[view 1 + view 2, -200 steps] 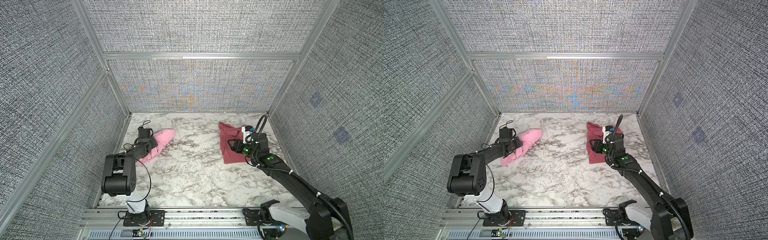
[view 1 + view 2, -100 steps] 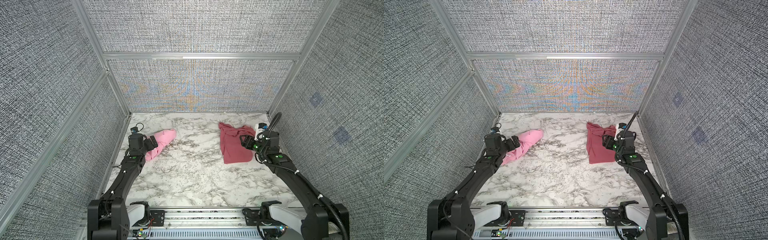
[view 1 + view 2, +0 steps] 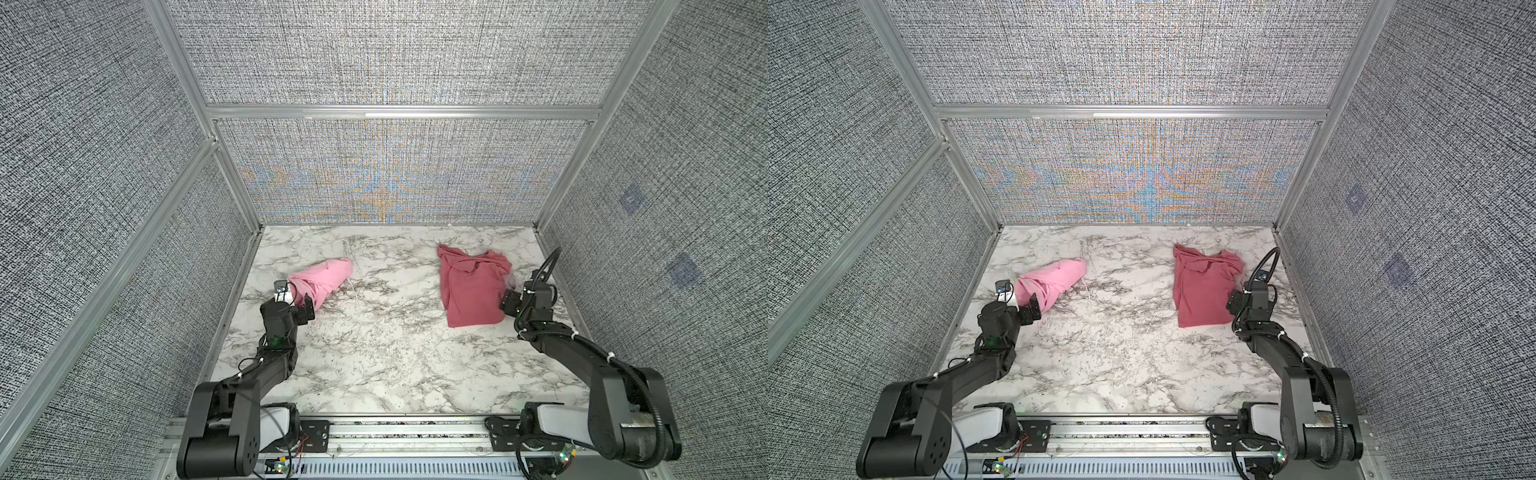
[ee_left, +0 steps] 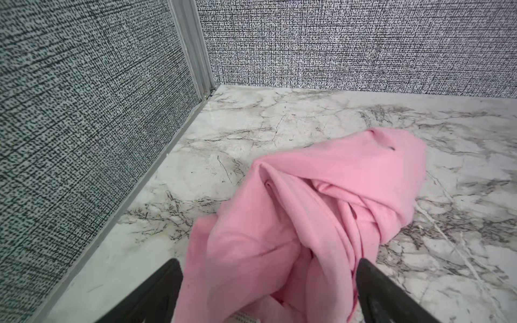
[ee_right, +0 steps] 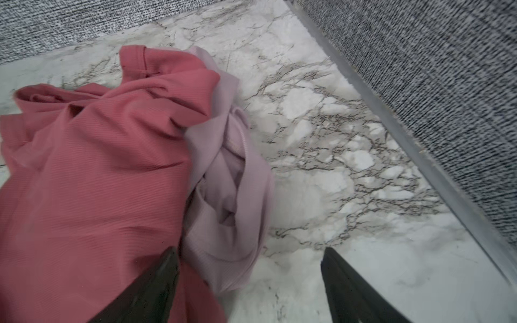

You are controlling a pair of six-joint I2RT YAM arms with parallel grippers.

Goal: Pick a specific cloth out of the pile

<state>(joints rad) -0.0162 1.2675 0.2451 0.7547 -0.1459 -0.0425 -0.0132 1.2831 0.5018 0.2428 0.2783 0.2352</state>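
Note:
The cloth (image 3: 322, 278) (image 3: 1054, 280) is bright pink and lies bunched on the marble table (image 3: 374, 353) at the left, apart from the pile. My left gripper (image 3: 297, 299) (image 3: 1021, 302) (image 4: 267, 263) is open. The near end of the pink cloth (image 4: 321, 209) lies loose between its jaws. At the right lies the pile: a dark rose-red cloth (image 3: 471, 286) (image 3: 1204, 291) (image 5: 98, 167) on top of a pale mauve-grey cloth (image 5: 226, 181) (image 3: 510, 279). My right gripper (image 3: 515, 297) (image 5: 249, 251) is open at the pile's near right edge, with a fold of the mauve cloth reaching between its jaws.
Grey fabric walls with aluminium frames enclose the table on three sides. The left wall's bottom rail (image 4: 126, 195) runs close to the pink cloth. The right wall's rail (image 5: 419, 156) runs close to the pile. Both arm bases sit on a rail (image 3: 395, 428) at the front edge.
My left gripper has opened, let go of the pink cloth and drawn back towards the front. My right gripper has opened wider and pulled back off the rose-red cloth to its right edge.

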